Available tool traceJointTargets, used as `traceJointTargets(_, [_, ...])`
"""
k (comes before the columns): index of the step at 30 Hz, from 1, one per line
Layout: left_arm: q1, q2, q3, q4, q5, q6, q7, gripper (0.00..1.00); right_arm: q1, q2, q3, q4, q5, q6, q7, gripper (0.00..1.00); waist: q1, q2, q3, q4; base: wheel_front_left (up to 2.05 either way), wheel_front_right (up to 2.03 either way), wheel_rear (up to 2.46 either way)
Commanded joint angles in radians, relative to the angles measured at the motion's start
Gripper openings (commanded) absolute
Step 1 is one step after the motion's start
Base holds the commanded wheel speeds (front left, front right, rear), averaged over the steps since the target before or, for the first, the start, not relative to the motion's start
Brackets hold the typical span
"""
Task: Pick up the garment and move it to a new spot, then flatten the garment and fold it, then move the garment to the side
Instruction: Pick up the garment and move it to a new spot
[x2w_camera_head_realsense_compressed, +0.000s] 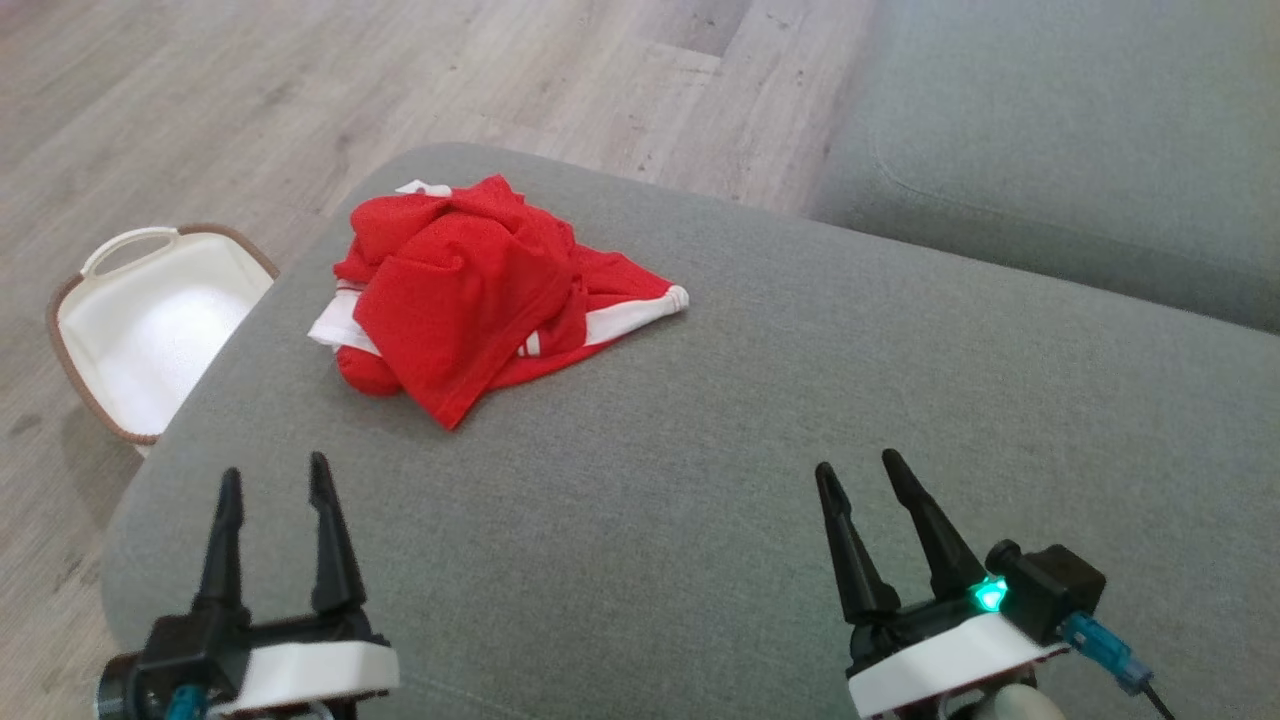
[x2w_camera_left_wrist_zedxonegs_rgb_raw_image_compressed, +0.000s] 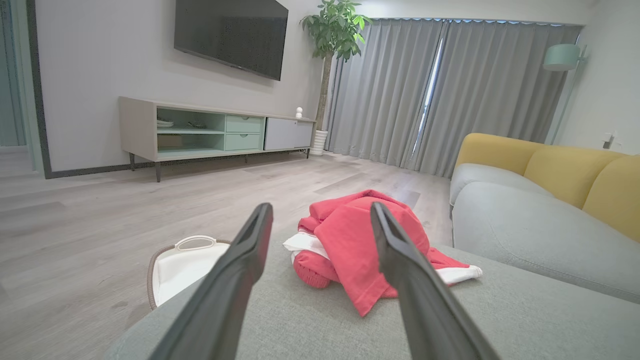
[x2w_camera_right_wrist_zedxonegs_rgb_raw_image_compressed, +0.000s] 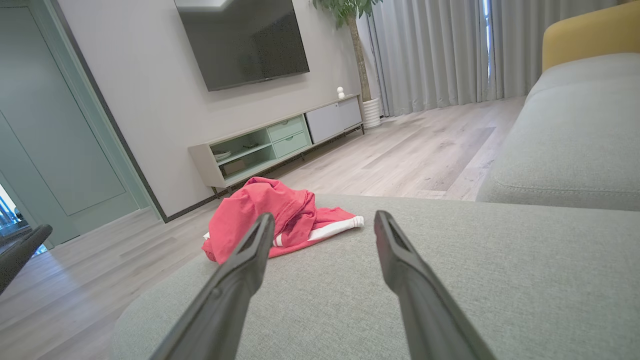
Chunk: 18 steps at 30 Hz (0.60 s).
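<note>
Head view: above the wood floor, the grey sofa cushion carries the crumpled red garment at its far left, stretched crosswise, near a white basket standing on the floor. The garment lies ahead of my left gripper, the nearer one, and well apart from my right gripper. Both are spread wide, holding nothing.

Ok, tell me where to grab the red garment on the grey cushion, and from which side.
Probably the raised fold atop the red garment, coming down from the near side with the open left gripper, which stands closest. Its edges lie flat on the grey cushion, so the crumpled top offers more to pinch.
</note>
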Motion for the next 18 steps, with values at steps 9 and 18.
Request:
traceJointTargets(9, [-0.141, 0.031, 0.101, -0.040, 0.028, -0.042, -0.006, 1.00, -0.095, -0.006, -0.003, -0.082, -0.032, 0.008, -0.011, 1.00, 0.0001, 0.0000, 0.120, -0.057, 0.00, 0.00, 0.00])
traceJointTargets(18, [-0.463, 0.195, 0.071, 0.120, 0.070, -0.141, 0.009, 1.00, -0.189, -0.006, -0.078, -0.155, -0.130, 0.008, -0.008, 1.00, 0.0001, 0.0000, 0.305, -0.126, 0.00, 0.00, 0.00])
